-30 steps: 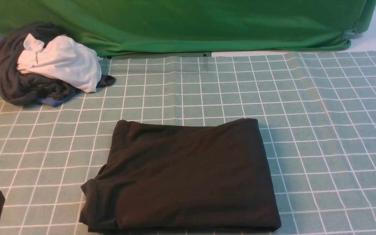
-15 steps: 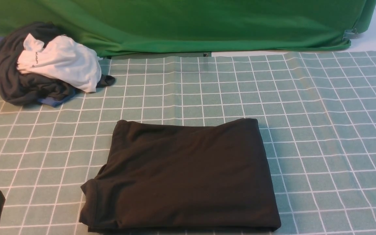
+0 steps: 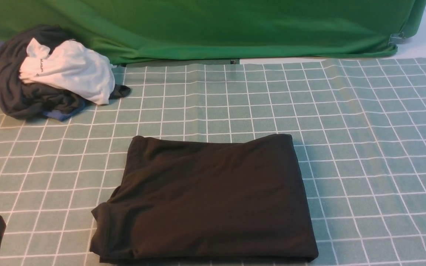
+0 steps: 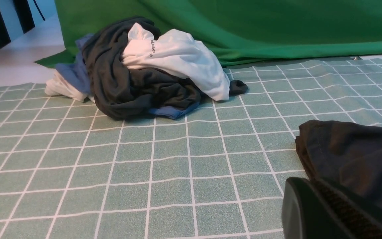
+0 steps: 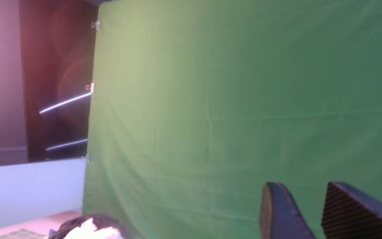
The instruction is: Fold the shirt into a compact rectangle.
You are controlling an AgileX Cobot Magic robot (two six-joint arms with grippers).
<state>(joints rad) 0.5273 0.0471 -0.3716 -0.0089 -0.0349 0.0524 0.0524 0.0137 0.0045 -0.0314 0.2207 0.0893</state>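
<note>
The black shirt (image 3: 205, 199) lies folded on the checked bench (image 3: 364, 147). Left tool (image 4: 313, 209) closed, empty; right tool (image 5: 307, 212) slightly parted, empty, raised. I judge only squaring edges remains.

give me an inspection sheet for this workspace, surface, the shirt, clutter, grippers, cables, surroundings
Surface: green checked tablecloth with white grid lines, lying flat with light creases.
Job's thing: the black shirt lies folded into a rough rectangle at the near centre; one corner bulges out on the left; no print showing.
Clutter: pile of clothes at the far left, a white garment on top of dark grey and blue ones.
Grippers: left gripper shut, held above the table to the left of the shirt, holding nothing; right gripper raised, facing the backdrop, jaws apart with nothing between them.
Cables: a thin black one at the far left, beyond the table.
Surroundings: green backdrop cloth behind the table, held with clips.
</note>
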